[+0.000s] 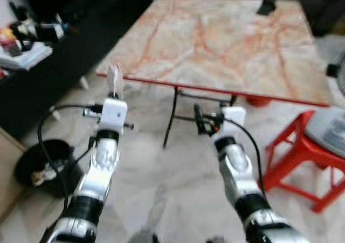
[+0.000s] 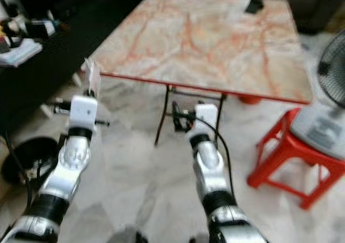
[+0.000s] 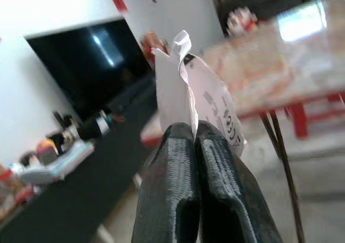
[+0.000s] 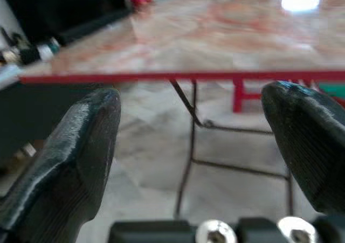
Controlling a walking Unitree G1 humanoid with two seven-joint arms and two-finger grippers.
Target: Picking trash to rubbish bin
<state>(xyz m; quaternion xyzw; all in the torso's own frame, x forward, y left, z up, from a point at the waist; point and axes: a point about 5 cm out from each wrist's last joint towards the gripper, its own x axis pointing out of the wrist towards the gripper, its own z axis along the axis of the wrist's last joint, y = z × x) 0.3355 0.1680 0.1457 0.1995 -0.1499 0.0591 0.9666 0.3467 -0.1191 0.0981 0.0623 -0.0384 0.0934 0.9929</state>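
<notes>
My left gripper [image 3: 193, 130] is shut on a piece of white paper trash [image 3: 188, 97] with small black print, held upright. In the left eye view the same trash [image 1: 114, 80] stands above the left gripper [image 1: 114, 95], just off the near left corner of the marble-patterned folding table [image 1: 215, 38]. A black round rubbish bin [image 1: 46, 166] with some bits inside sits on the floor at the lower left, below and left of the left arm. My right gripper [image 1: 199, 120] hangs open with nothing between its fingers, in front of the table's near edge.
A red plastic stool [image 1: 302, 157] stands at the right, with part of a fan [image 1: 337, 70] beside it. A dark low cabinet [image 1: 48, 76] with a cluttered shelf runs along the left. A black object [image 1: 266, 7] lies on the table's far side. Marble floor lies between my arms.
</notes>
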